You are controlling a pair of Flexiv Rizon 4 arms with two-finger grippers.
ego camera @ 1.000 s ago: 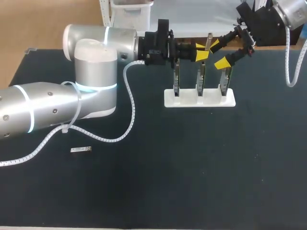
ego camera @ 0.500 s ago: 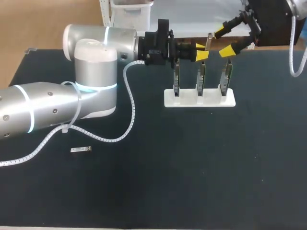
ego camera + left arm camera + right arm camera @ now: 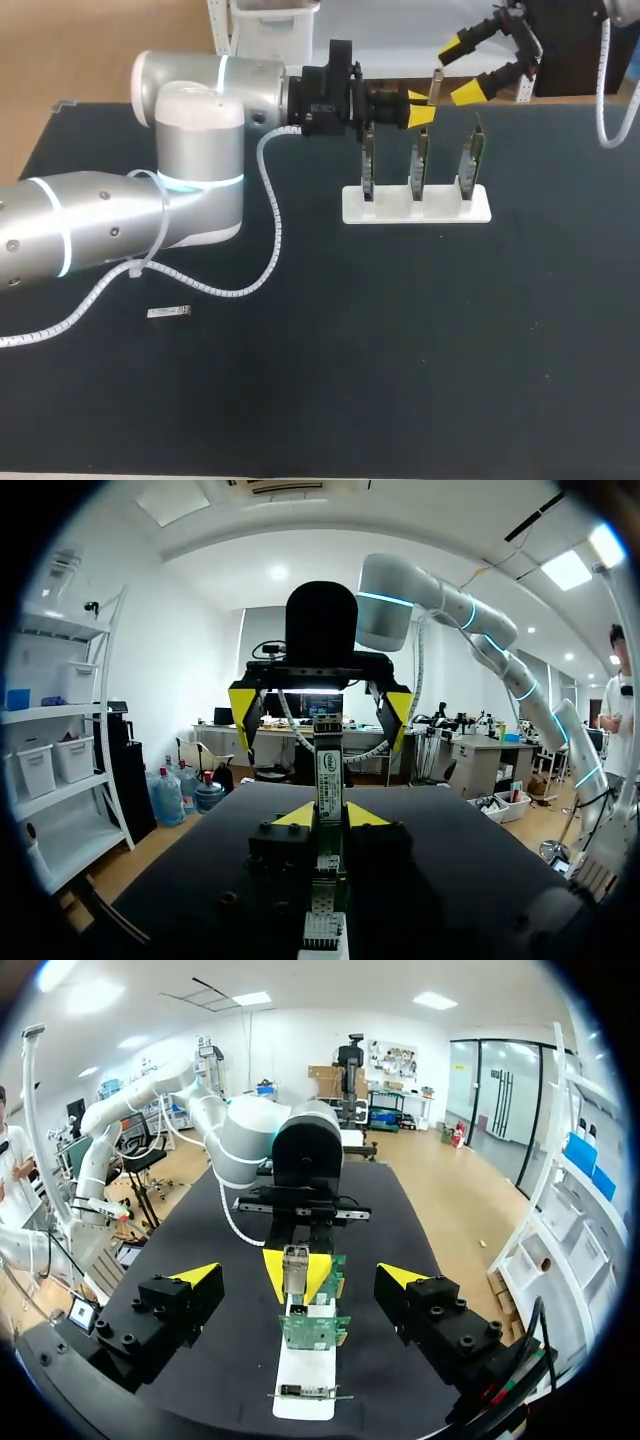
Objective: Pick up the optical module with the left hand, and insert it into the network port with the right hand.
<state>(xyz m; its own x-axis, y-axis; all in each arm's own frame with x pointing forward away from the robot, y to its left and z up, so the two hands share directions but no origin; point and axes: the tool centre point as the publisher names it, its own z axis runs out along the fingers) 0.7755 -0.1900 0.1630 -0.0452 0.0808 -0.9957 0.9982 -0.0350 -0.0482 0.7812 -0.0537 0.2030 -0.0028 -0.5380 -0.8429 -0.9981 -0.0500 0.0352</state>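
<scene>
Left arm [image 3: 200,130] is stretched across the far side of the surface [image 3: 400,350]. Left claw [image 3: 415,108] is clamped on the optical module [image 3: 436,84], which is held upright above the white rack [image 3: 415,207]. Right claw [image 3: 462,68] is spread wide and empty, just beyond the module. The module is a slim grey metal bar with a label.

Silver optical module [image 3: 328,775] sat between the yellow tips of the black left gripper [image 3: 418,107]. Under it, green circuit boards [image 3: 312,1330] stood on a white stand [image 3: 415,208]. The table [image 3: 400,350] was black.
</scene>
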